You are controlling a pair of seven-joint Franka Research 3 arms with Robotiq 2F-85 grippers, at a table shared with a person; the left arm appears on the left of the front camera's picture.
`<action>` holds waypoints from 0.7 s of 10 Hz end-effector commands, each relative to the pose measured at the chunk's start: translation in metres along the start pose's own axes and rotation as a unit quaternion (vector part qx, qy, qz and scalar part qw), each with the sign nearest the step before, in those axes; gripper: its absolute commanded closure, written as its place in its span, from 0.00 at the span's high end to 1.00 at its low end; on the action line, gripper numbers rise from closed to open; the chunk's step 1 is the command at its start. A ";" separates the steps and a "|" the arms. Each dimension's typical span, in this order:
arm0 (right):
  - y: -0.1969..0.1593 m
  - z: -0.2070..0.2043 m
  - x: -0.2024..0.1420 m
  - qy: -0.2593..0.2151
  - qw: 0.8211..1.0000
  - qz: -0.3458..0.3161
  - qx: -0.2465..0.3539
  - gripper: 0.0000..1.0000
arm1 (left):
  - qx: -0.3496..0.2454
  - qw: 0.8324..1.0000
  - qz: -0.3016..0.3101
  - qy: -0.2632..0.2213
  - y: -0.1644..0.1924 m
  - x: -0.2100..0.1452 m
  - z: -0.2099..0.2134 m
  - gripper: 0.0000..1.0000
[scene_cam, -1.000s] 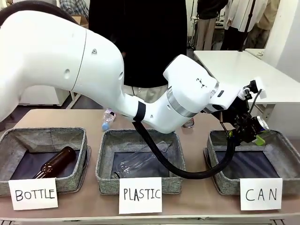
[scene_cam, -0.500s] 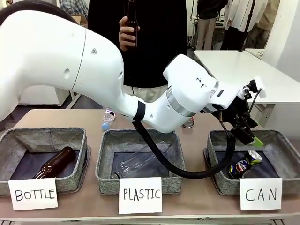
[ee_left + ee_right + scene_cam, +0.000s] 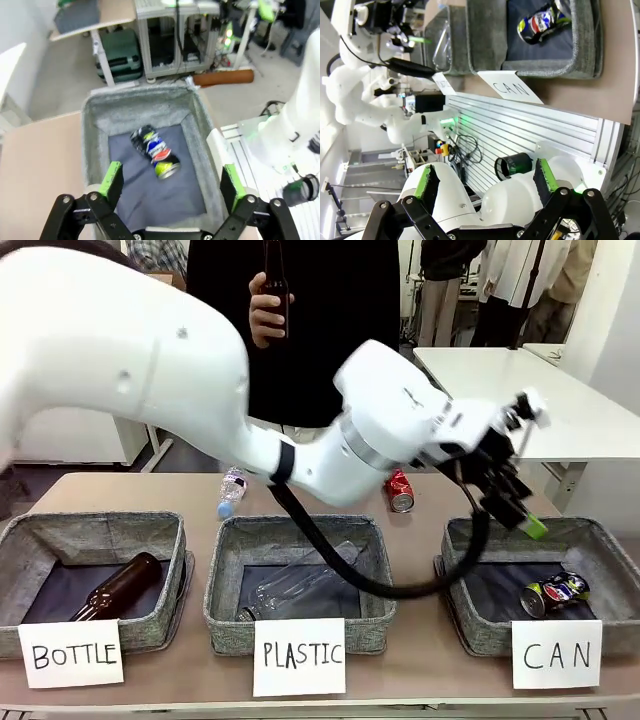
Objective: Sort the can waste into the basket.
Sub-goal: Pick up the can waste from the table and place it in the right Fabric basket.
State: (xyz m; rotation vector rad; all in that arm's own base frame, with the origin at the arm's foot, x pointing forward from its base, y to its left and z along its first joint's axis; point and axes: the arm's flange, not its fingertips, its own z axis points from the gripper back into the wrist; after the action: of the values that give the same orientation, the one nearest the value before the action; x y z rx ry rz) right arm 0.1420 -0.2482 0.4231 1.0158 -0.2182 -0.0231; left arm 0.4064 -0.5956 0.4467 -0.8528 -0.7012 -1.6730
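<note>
Dark can in basket beneath left gripper

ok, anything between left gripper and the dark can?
Nothing: in the left wrist view, bare lining of the basket runs from the open left gripper to the dark can.

The dented dark drink can, gripped a second ago, now lies in the grey woven basket; the left gripper has spread and lifted

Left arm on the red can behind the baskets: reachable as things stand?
Probably yes. The left gripper is open and empty above the CAN basket, the red can lies bare on the table close by, and the person's hand holds a bottle up clear of it.
</note>
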 end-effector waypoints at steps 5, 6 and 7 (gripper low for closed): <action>0.083 -0.033 0.058 0.003 0.995 0.085 0.056 1.00 | 0.079 0.922 0.379 -0.020 -0.087 -0.112 0.355 1.00; 0.118 -0.062 0.079 -0.005 0.994 0.086 0.062 1.00 | 0.121 0.894 0.429 -0.052 -0.116 -0.139 0.402 1.00; 0.151 -0.090 0.092 -0.019 0.994 0.077 0.069 1.00 | 0.109 0.873 0.466 -0.093 -0.141 -0.165 0.434 1.00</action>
State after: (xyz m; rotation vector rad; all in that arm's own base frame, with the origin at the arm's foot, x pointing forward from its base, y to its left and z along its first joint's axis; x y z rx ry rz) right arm 0.2208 -0.1413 0.5096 1.1329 -0.3130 0.1670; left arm 0.3979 -0.1455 0.5609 -0.9303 -0.4501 -0.7411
